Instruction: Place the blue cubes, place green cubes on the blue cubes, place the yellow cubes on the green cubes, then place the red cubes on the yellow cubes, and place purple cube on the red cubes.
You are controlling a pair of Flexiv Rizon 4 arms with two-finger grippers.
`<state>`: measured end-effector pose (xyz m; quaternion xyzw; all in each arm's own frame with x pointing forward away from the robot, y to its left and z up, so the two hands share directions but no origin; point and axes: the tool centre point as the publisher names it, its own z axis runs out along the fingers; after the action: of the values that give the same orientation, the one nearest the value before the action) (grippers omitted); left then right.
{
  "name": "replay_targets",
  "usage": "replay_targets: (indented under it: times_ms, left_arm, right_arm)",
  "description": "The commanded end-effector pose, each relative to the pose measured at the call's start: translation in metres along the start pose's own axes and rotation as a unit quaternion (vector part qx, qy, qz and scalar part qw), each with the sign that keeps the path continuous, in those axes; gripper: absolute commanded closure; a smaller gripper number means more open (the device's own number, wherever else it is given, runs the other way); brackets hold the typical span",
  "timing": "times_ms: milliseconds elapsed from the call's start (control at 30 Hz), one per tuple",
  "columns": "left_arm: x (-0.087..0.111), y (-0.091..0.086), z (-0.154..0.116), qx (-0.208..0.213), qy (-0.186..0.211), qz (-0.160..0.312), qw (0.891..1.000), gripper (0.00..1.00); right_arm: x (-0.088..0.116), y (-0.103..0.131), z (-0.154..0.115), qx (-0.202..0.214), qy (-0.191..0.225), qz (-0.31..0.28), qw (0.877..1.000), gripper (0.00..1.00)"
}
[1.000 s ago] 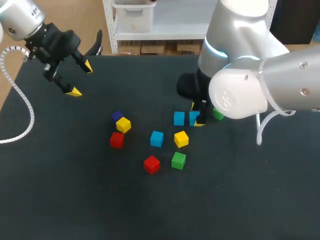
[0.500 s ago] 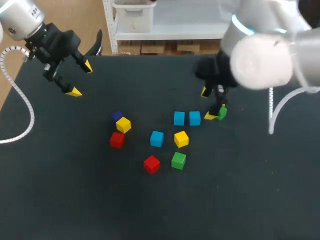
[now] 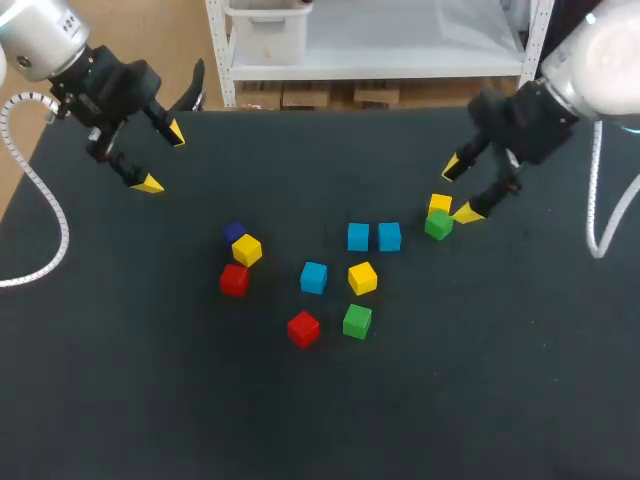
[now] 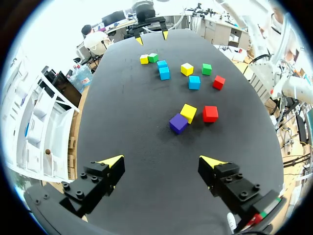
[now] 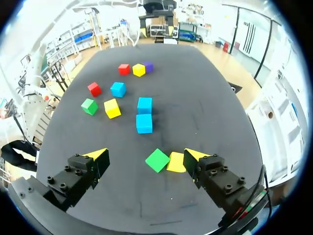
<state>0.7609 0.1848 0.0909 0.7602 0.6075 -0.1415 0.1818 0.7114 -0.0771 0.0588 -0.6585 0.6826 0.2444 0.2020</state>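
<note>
My right fingers (image 3: 467, 213) stand wide open and hold nothing, over the 2 o'clock part of the bench (image 3: 500, 390). My left fingers (image 3: 150, 183) hang just as wide and empty out at 10 o'clock. A green cube (image 3: 437, 226) and a yellow cube (image 3: 440, 204) sit touching each other, just beside my right tip, at 3 o'clock from the two blue cubes (image 3: 358, 237) lying side by side mid-bench.

The cubes look small, stiff and light, with flat, probably smooth faces. I would pinch two opposite faces squarely, turning to match the green one, which sits skewed. Its yellow neighbour blocks one side. The dark matte bench looks flat, and the remaining cubes (image 3: 303, 328) lie clear, at 7 to 9 o'clock.
</note>
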Motion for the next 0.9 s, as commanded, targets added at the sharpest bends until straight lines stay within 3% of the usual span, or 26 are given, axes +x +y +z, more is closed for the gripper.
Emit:
replay_targets:
  times_ms: [33,233,300,500,700,900]
  left_arm:
    - [-0.001,-0.001,0.0,-0.002,0.002,0.0,1.0,0.0]
    - [-0.001,-0.001,0.0,-0.002,0.002,0.0,1.0,0.0]
    - [-0.001,-0.001,0.0,-0.002,0.002,0.0,1.0,0.0]
    - [-0.001,-0.001,0.0,-0.002,0.002,0.0,1.0,0.0]
    - [-0.04,-0.004,0.015,0.053,0.069,0.033,0.996,0.0]
    - [-0.085,-0.015,0.027,0.045,0.08,0.019,0.996,0.0]
  right_arm:
    - [0.008,0.004,-0.006,0.0,-0.04,-0.004,0.999,0.0]
    - [0.012,0.004,-0.01,-0.004,-0.05,-0.017,0.999,0.0]
    - [0.011,0.004,-0.012,-0.007,-0.031,-0.015,0.999,0.0]
    - [0.011,0.004,-0.012,-0.007,-0.031,-0.015,0.999,0.0]
    - [0.011,0.004,-0.012,-0.007,-0.031,-0.015,0.999,0.0]
    - [0.011,0.004,-0.012,-0.007,-0.031,-0.015,0.999,0.0]
